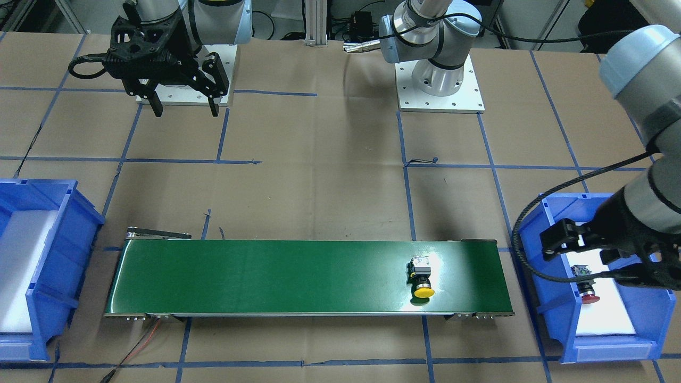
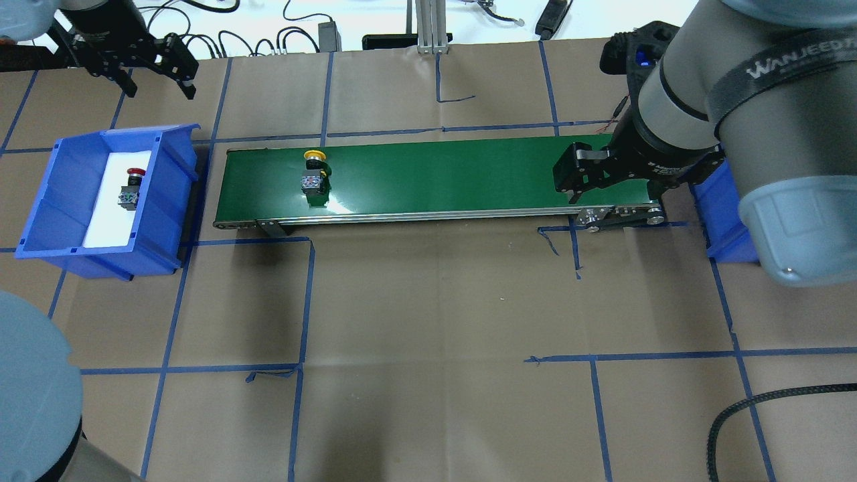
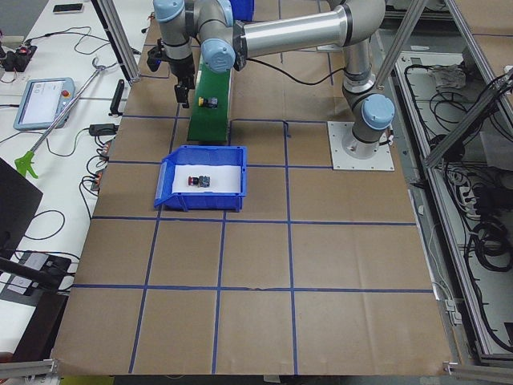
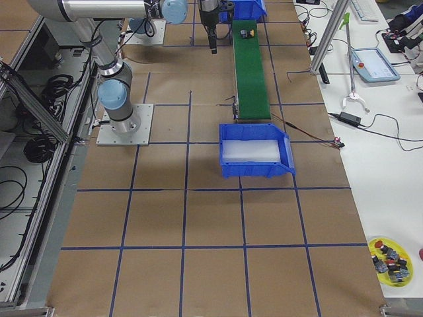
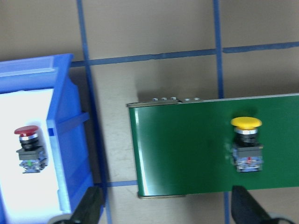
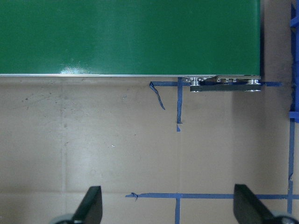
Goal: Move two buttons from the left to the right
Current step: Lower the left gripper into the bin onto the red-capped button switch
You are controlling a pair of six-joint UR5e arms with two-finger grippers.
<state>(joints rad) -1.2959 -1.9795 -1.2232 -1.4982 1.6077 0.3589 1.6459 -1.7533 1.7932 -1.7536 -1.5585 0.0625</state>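
Silver-grey arms [image 2: 683, 100] with pale-blue joint caps [image 2: 797, 227], black left pincer [image 2: 159, 90] and right pincer [image 1: 186, 110].

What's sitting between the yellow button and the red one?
Left wrist view: the green belt's end, a strip of brown table, then the blue bin's wall.

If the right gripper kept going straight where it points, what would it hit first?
Probably the brown-paper table, beside the green belt. Nothing shows between the open right gripper and the paper, though depth is unclear.

robotics lab: paper-covered table [image 2: 428, 301] with blue tape grid, green conveyor belt [image 2: 435, 177], teach pendant [image 3: 44, 103], aluminium framing [image 3: 115, 44], loose cables [image 3: 481, 233].
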